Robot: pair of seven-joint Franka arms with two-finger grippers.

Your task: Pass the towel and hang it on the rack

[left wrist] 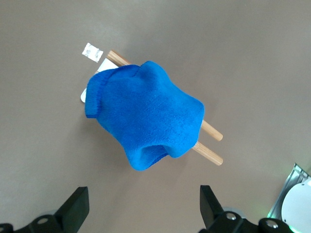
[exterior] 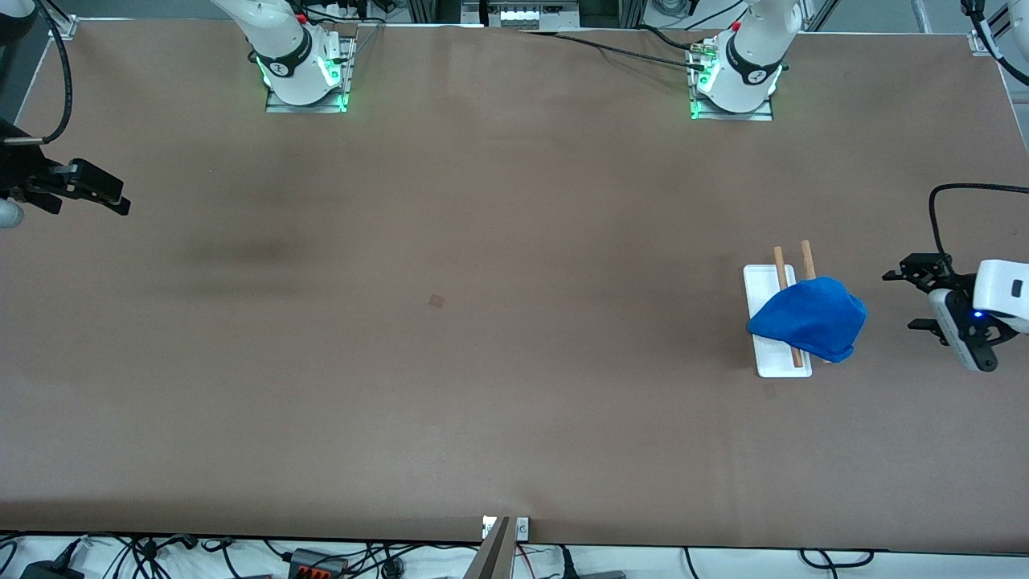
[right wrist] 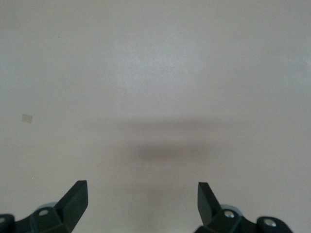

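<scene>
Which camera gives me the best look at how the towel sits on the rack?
The left wrist view: the towel is large in mid-frame, bunched over both rods of the rack, whose ends stick out on either side. The front view shows the towel smaller, covering most of the rack. The right wrist view shows only bare table.

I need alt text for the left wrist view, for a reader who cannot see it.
A bright blue soft cloth towel hangs bunched over the two light-brown wooden rods of a small white-based rack on a brown table. The open left gripper is apart from the towel, holding nothing.
</scene>
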